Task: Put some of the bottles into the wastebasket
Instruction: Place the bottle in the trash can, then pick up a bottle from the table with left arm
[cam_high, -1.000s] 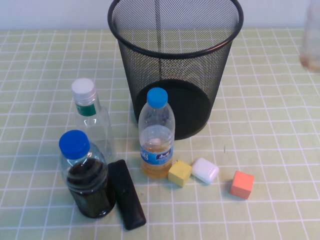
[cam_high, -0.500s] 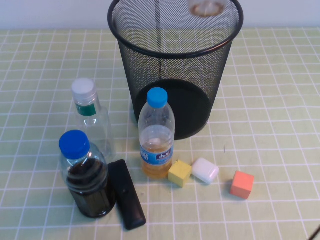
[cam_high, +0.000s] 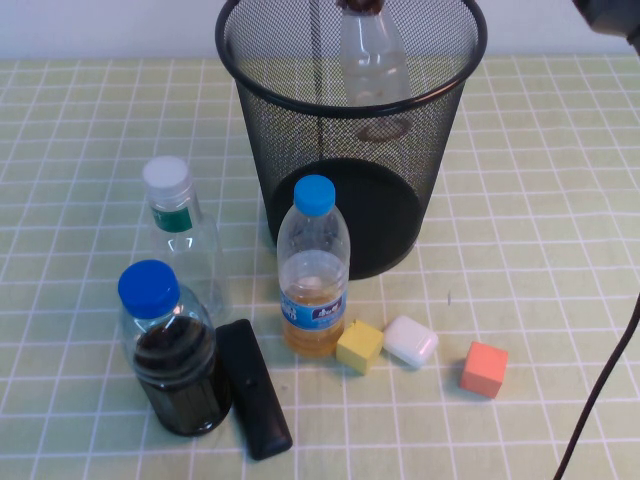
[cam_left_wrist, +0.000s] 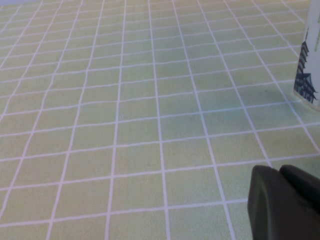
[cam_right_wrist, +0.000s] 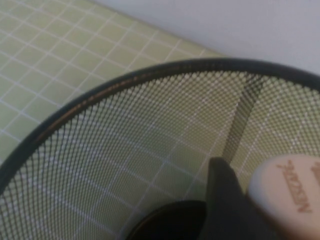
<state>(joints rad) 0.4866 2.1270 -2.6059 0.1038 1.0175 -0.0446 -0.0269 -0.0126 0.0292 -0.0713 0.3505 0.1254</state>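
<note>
Green-checked tabletop (cam_left_wrist: 125, 125) is all that lies under the left pincer (cam_left_wrist: 285, 200). It is parked out of the high view, its fingers pressed together as far as its wrist view shows.

The taller bottle (cam_high: 180, 235) stands untouched at 8 o'clock from the wastebasket (cam_high: 290, 150). The dark-liquid bottle (cam_high: 170, 350) is just at its 6 o'clock, with a black bar (cam_high: 253, 385) lying beside that. The orange-liquid bottle (cam_high: 313, 270) stands close against the basket's near wall, at its 6 o'clock.

The small bottle (cam_high: 372, 60) hangs neck-up inside the basket mouth, toward the rim's 1 o'clock side, its body below rim level. In the right wrist view the right pincer (cam_right_wrist: 245, 200) has a dark finger against the bottle's white cap (cam_right_wrist: 285, 190), so I judge it is pinching the cap. The second finger is hidden.

The step in hand looks like the drop. It would go best released while the bottle sits clear of the mesh, toward the centre, so it falls straight to the base rather than glancing off the rim. The basket is wide and nothing crowds its far side, so lifting straight up looks like the clean exit.

A yellow cube (cam_high: 359, 345), a white case (cam_high: 411, 340) and an orange cube (cam_high: 484, 368) sit at the basket's 5 o'clock. Open tabletop lies around them, and a cable (cam_high: 600, 390) crosses the edge at 4 o'clock.
</note>
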